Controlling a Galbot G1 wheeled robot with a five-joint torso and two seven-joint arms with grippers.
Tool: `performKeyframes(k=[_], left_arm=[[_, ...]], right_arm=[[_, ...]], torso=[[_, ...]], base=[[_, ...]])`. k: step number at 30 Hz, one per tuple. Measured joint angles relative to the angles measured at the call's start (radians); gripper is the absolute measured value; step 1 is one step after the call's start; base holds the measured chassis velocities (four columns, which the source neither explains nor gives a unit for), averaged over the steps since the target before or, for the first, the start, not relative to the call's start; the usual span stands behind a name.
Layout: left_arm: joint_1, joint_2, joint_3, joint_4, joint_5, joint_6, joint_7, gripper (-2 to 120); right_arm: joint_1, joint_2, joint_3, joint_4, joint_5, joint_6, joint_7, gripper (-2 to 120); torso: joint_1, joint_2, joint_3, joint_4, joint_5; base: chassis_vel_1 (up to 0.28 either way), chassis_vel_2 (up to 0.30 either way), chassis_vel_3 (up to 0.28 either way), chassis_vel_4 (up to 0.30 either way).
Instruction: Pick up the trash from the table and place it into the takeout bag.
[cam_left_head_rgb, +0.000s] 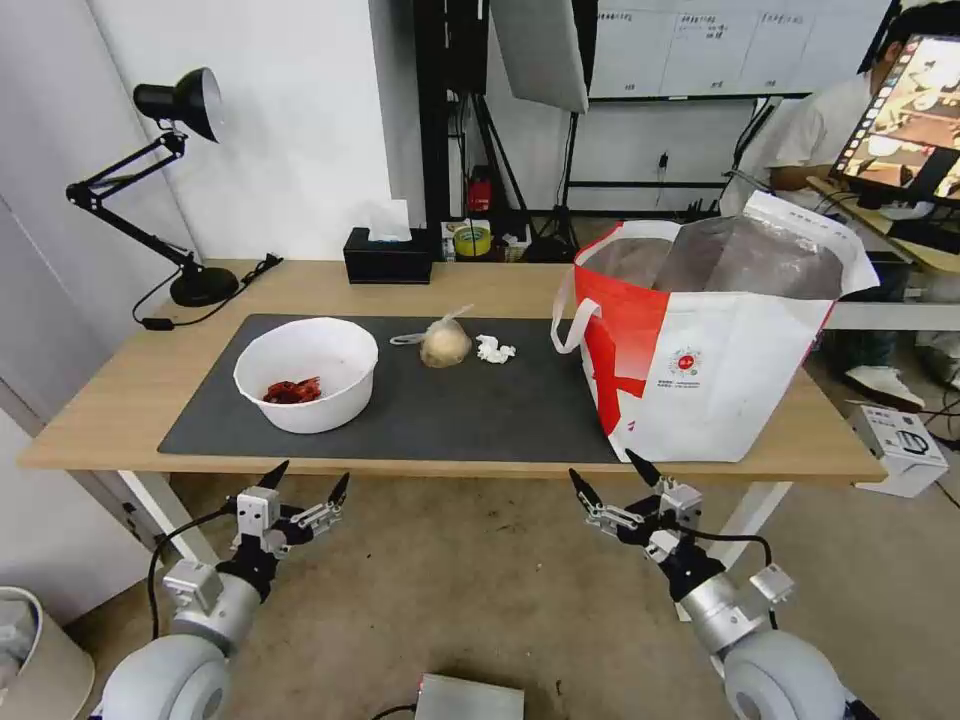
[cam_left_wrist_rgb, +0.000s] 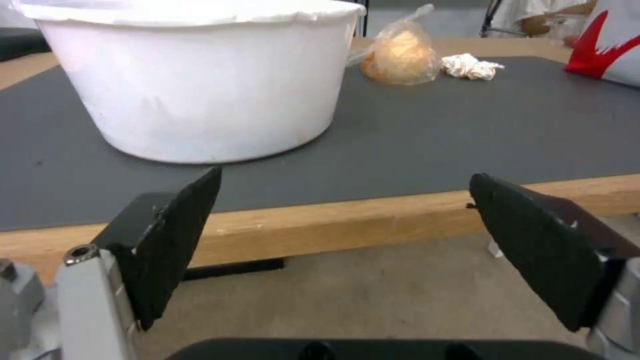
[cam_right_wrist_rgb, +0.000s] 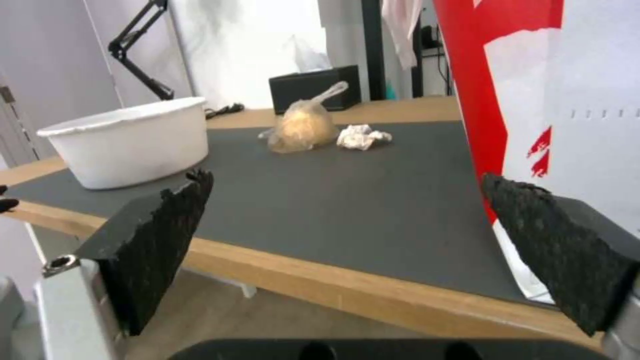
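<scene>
Desk (cam_left_head_rgb: 120, 400): light wood with a dark grey mat (cam_left_head_rgb: 480, 410) — everything I need sits on that mat or at its right end.
Takeout bag (cam_left_head_rgb: 720, 350): the biggest item, standing upright at the desk's right end, mouth open, silver lining showing, one white handle drooping over its left side. I'd drop things from above the mouth, staying off the rim so it doesn't tip.
Bowl (cam_left_head_rgb: 306, 373): white, round, with red scraps inside, near the mat's front-left. I judge it the first pick — I'd pinch its rim and carry it level so the scraps stay put.
Knotted bag (cam_left_head_rgb: 445, 343): clear film over a beige lump, mid-mat, knot tail pointing up and right. Soft; I'd grip the knot.
Tissue (cam_left_head_rgb: 494, 350): small crumpled white wad just beside the knotted bag, apart from it.
Left pincer (cam_left_head_rgb: 306, 486): below the desk's front edge, in front of the bowl, spread wide, holding nothing.
Right pincer (cam_left_head_rgb: 610, 478): below the front edge near the takeout bag's corner, also wide apart and empty-handed.
</scene>
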Motion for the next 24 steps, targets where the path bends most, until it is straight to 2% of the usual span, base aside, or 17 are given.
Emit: performKeyframes(k=[10, 13, 15, 17, 19, 20, 21, 24], left_arm=[[-0.002, -0.008, 0.001, -0.003, 0.002, 0.0, 0.001, 100], [-0.004, -0.009, -0.003, -0.005, 0.023, -0.006, 0.004, 100], [-0.004, -0.01, -0.003, -0.005, 0.025, -0.007, 0.004, 100], [-0.002, -0.015, -0.005, -0.005, 0.031, -0.009, 0.005, 100], [-0.001, -0.015, -0.006, -0.006, 0.033, -0.009, 0.005, 100], [0.003, -0.016, -0.009, -0.009, 0.035, -0.009, 0.005, 100], [0.003, -0.016, -0.009, -0.009, 0.035, -0.009, 0.005, 100], [0.007, -0.016, -0.012, -0.015, 0.036, -0.009, 0.006, 100]], right_arm=[[0.105, -0.018, -0.082, 0.008, 0.036, -0.057, 0.029, 100], [0.196, -0.02, -0.172, 0.011, 0.039, -0.114, 0.078, 100], [0.205, -0.019, -0.182, 0.011, 0.039, -0.12, 0.084, 100], [0.271, -0.006, -0.243, 0.01, 0.039, -0.162, 0.13, 100], [0.296, -0.002, -0.263, 0.009, 0.04, -0.189, 0.147, 100], [0.355, 0.001, -0.304, 0.003, 0.041, -0.248, 0.184, 100], [0.355, 0.001, -0.304, 0.003, 0.041, -0.248, 0.184, 100], [0.479, 0.017, -0.382, -0.031, 0.048, -0.3, 0.239, 100]], torso=[[0.0, 0.0, 0.0, 0.0, 0.0], [0.0, 0.0, 0.0, 0.0, -0.0001], [0.0, 0.0, 0.0, 0.0, 0.0], [0.0, 0.0, 0.0, 0.0, 0.0], [0.0, 0.0, 0.0, 0.0001, 0.0], [0.0, 0.0, 0.0, 0.0, 0.0], [0.0, 0.0, 0.0, 0.0, 0.0], [0.0, 0.0, 0.0, 0.0001, 0.0001]], base=[[0.0, 0.0, 0.0, 0.0], [0.0, 0.0, 0.0, 0.0], [0.0, 0.0, 0.0, 0.0], [0.0, 0.0, 0.0, 0.0], [0.0, 0.0, 0.0, 0.0], [0.0, 0.0, 0.0, 0.0], [0.0, 0.0, 0.0, 0.0], [0.0, 0.0, 0.0, 0.0]])
